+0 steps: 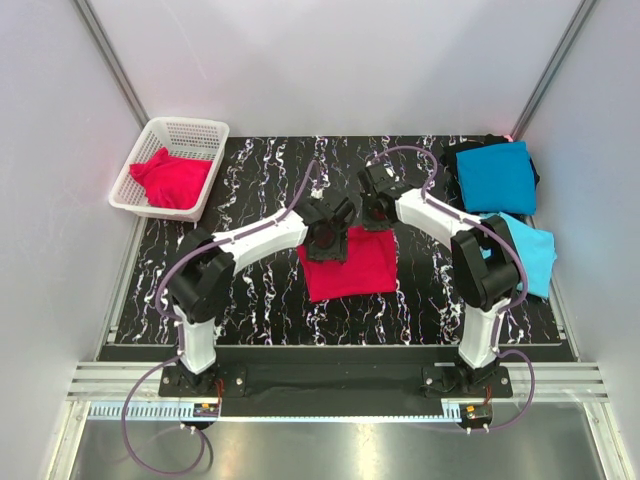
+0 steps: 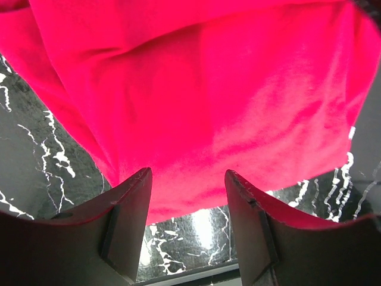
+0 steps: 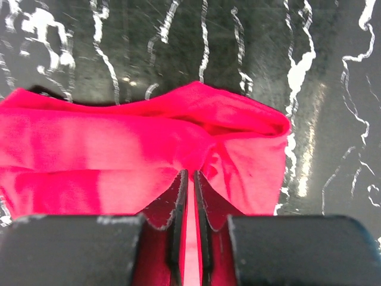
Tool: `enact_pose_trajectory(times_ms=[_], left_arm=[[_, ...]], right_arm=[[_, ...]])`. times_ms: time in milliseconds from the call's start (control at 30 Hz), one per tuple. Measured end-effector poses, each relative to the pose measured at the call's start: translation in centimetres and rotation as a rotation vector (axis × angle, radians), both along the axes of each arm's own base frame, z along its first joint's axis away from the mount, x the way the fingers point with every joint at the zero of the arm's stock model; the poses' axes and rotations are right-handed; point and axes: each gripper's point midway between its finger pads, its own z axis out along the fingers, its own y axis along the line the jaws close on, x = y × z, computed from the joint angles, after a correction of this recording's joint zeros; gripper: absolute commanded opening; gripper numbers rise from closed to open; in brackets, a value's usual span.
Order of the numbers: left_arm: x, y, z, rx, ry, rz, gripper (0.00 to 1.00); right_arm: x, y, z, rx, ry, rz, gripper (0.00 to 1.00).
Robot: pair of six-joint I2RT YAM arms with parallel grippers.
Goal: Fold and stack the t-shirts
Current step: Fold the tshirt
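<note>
At the far left corner of the black marbled tabletop [image 1: 262, 180] stands a white mesh basket [image 1: 141, 150], and a crumpled red t-shirt [image 1: 172, 178] lies inside it. Toward the middle, the left claw [image 2: 187, 176] hangs over the far left corner of a folded red t-shirt [image 1: 355, 268]. Its fingers stand apart with nothing between them, and the red cloth spreads out below. That shirt lies flat as a rough rectangle at the centre of the tabletop, nearer the near edge than the far one. Just to the right, the right claw [image 3: 190, 176] sits low at the shirt's far edge. Its fingers are pressed close together on a raised fold of the red cloth. At the far right corner a teal-blue t-shirt [image 1: 497, 176] lies folded into a rectangle. Just nearer along the right edge, a sky-blue t-shirt [image 1: 532, 255] lies looser, partly hidden behind the right arm.
</note>
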Motion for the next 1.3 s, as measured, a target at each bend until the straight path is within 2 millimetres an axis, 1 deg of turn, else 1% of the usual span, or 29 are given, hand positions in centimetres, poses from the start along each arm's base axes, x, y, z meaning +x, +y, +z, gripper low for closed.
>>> enact_pose_trajectory(times_ms=[167,300,600,700,833,900,1067,1167,1300], left_arm=[[-0.3,0.1,-2.8,0.044,0.052,0.004,0.57],[-1.0,0.1,-5.2,0.077,0.096,0.001,0.57],[-1.0,-0.1,-5.3,0.058,0.089,0.009,0.56],[-1.0,-0.2,-5.3,0.051,0.090,0.007,0.56],[-1.2,-0.4,-5.2,0.034,0.092,0.002,0.56],[-1.3,-0.5,-5.2,0.024,0.089,-0.001,0.56],[-1.5,-0.8,-5.1,-0.013,0.071,-0.004,0.56],[-1.6,-1.2,-5.1,-0.034,0.057,-0.007,0.56],[-1.6,-2.0,-5.1,-0.060,0.038,-0.016,0.56]], right_arm=[[1.2,1.1,0.8,0.028,-0.023,0.009,0.13],[1.7,1.3,0.3,0.026,-0.019,0.010,0.11],[1.7,1.2,-2.6,-0.011,0.033,0.015,0.06],[1.7,1.1,-3.1,-0.023,0.041,0.016,0.06],[2.3,1.2,-3.9,-0.037,0.048,0.020,0.05],[2.9,1.3,-4.5,-0.045,0.054,0.021,0.05],[5.2,2.4,-4.4,-0.026,0.042,0.027,0.04],[6.5,2.6,-4.4,-0.022,0.039,0.028,0.05],[7.5,2.7,-4.3,-0.018,0.047,0.037,0.05]])
